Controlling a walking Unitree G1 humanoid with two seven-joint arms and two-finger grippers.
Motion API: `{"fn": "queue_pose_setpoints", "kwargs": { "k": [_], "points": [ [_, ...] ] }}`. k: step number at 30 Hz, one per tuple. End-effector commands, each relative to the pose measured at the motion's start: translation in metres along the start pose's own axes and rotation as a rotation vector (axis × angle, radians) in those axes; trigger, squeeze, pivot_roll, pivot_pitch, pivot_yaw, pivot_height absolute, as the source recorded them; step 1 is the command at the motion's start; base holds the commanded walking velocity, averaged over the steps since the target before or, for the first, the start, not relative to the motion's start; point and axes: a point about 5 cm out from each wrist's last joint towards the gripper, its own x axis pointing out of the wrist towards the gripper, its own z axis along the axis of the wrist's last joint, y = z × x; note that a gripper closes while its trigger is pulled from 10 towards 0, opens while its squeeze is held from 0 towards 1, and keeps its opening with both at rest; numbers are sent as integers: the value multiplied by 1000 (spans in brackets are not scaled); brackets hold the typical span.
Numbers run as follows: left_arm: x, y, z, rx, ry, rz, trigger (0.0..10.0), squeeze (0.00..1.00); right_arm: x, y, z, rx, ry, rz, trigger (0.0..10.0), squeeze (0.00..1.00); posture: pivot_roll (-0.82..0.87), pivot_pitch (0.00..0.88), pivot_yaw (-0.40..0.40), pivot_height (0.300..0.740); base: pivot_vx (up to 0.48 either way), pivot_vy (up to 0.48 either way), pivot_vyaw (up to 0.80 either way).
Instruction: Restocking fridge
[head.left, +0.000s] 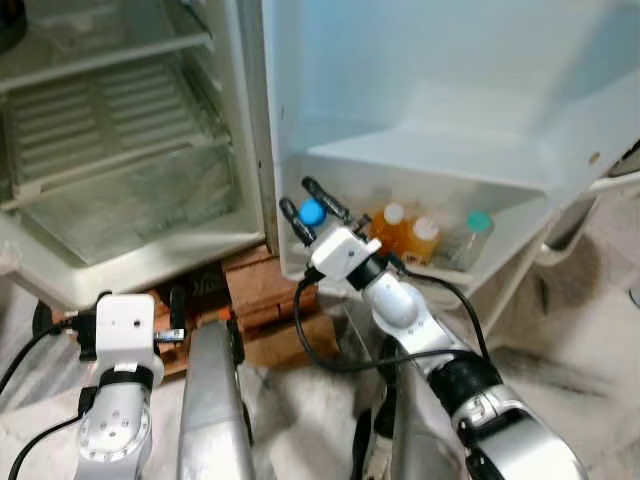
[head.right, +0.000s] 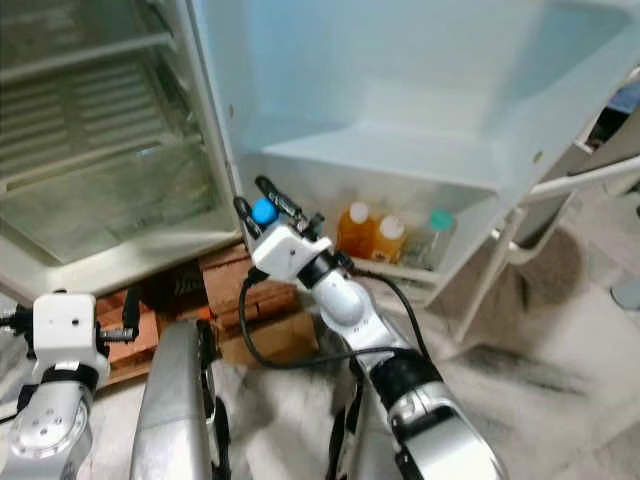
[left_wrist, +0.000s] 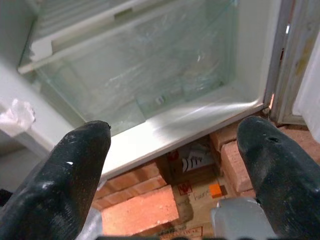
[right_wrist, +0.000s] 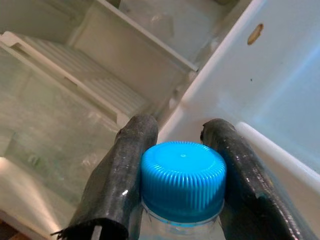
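— Gripping the blue-capped bottle (right_wrist: 182, 181) just under its cap, the right gripper (head.left: 312, 214) held it at the near end of the door shelf (head.left: 520, 232), fingers pressed to both sides.

— And the left gripper (left_wrist: 175, 165)?

— Fingers spread wide, holding nothing, low before the open fridge (head.left: 130, 150) and the bricks (left_wrist: 145, 210) under it.

— What worried you?

— The hold sat high on the neck. I judged the bottle might swing and catch the shelf rim, or bump its neighbours.

— How many were there?

— Three: two orange bottles (head.left: 405, 235) with white caps, and one clear bottle (head.left: 474, 238) with a teal cap. The held one made four.
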Motion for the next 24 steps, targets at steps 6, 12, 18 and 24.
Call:
{"fn": "queue_pose_setpoints", "kwargs": {
  "k": [6, 12, 18, 24],
  "points": [
    [-4, -2, 5, 22, -22, -26, 10000, 0, -9, 19, -30, 104, 213, -86, 10000, 0, 241, 235, -48, 507, 0, 0, 0],
    [-1, -1, 6, 32, -29, -29, 10000, 0, -20, 19, -54, 326, 427, -201, 10000, 0, 246, 224, -40, 507, 0, 0, 0],
    [4, -4, 11, 45, -57, -48, 10000, 0, -23, -1, -65, 454, 486, -308, 10000, 0, 243, 208, -37, 507, 0, 0, 0],
    [5, -5, 12, 50, -67, -49, 10000, 0, -17, -6, -61, 467, 436, -292, 10000, 0, 245, 196, -42, 507, 0, 0, 0]
  ]
}}
